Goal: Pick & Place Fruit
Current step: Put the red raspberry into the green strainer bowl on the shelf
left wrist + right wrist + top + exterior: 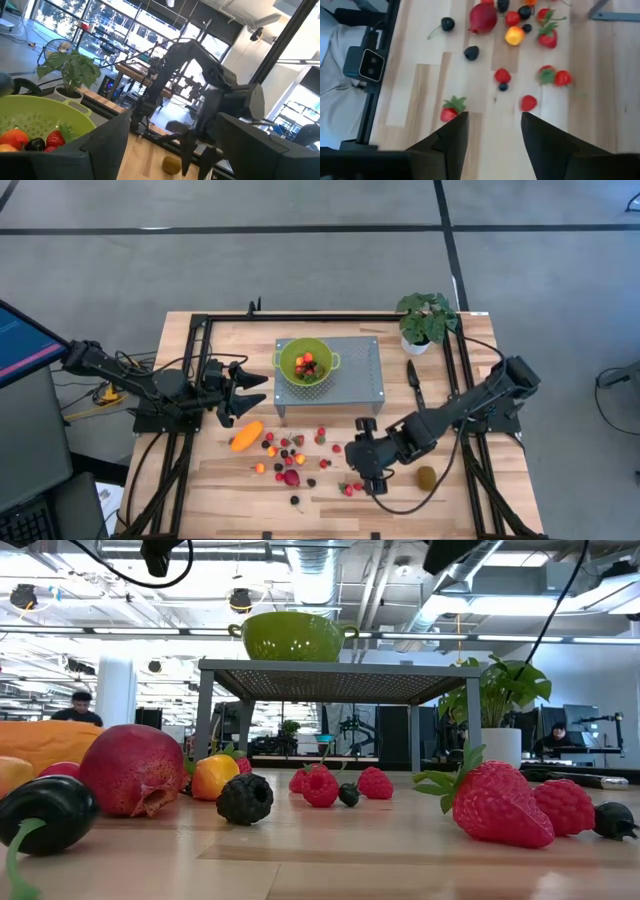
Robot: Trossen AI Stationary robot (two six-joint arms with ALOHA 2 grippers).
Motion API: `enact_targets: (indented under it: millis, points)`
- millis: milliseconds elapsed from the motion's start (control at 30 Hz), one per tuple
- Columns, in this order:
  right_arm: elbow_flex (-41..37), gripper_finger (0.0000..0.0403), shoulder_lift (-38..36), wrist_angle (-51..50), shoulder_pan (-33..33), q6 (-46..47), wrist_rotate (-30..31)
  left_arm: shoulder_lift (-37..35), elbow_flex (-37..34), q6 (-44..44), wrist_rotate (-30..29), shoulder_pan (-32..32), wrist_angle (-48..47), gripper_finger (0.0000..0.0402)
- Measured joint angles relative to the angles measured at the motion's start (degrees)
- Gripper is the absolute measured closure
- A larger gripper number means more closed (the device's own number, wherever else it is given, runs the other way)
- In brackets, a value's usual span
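Note:
Many small berries lie scattered on the wooden table (200, 490). Among them are a long orange fruit (246, 436), a red round fruit (290, 477) and, off to the right, a kiwi (427, 476). A green colander (307, 363) on a grey stand (355, 370) holds a few pieces (15, 139). My left gripper (264, 389) is open, level with the colander's left side, and holds nothing. My right gripper (495, 117) is open and points down over the near berries, above the table. A strawberry (451, 110) lies beside one of its fingers.
A potted plant (425, 320) stands at the far right corner, with a black-handled knife (413, 375) just nearer. Black frame rails (190, 360) run along the table's sides. People sit in the room behind (80, 705). Bare wood lies near the table's near right edge.

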Motion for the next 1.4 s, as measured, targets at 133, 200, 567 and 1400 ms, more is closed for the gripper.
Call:
enact_targets:
  millis: [133, 200, 567, 1400]
  points:
    - [-3.7, 0.0233, -0.1, 6.0, 0.5, 0.0, 3.9, 0.0, 0.0, 0.0, 0.0, 0.0, 0.0, 0.0111]
    - [-6.6, 0.0234, 0.0, 9.1, 0.1, 0.0, 4.2, 0.0, 0.0, 0.0, 0.0, 0.0, 0.0, 0.0111]
    - [-19.6, 0.023, 0.0, 27.6, -4.0, 0.0, 4.3, 0.0, 0.0, 0.0, 0.0, 0.0, 0.0, 0.0111]
    - [-29.7, 0.0226, 10.4, 47.7, -7.4, -2.8, 4.4, 0.0, 0.0, 0.0, 0.0, 0.0, 0.1, 0.0111]
